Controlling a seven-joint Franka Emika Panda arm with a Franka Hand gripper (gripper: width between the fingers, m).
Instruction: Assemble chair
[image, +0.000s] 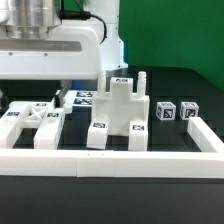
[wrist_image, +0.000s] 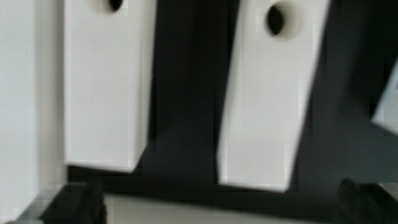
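Rail: long low white border rail (image: 110, 160) lies along the surface (image: 175, 90) edge nearest the exterior camera.
Chair, mid-edge: notched upright piece (image: 112, 115) stands just behind the rail, tags on its faces.
Chair, exterior view's left: open frame piece (image: 33, 122) lies flat beside it.
Chair, exterior view's right: first block (image: 165, 110) and second block (image: 188, 112) sit side by side near that edge.
Arm: white arm (image: 50, 50) hangs over the far left part.
Tool: tool (wrist_image: 222, 205) is open and holds nothing, with its dark fingertips (wrist_image: 71, 200) wide apart.
Under tool: one holed slat (wrist_image: 107, 90) and other holed slat (wrist_image: 267, 100) lie apart on the black surface.
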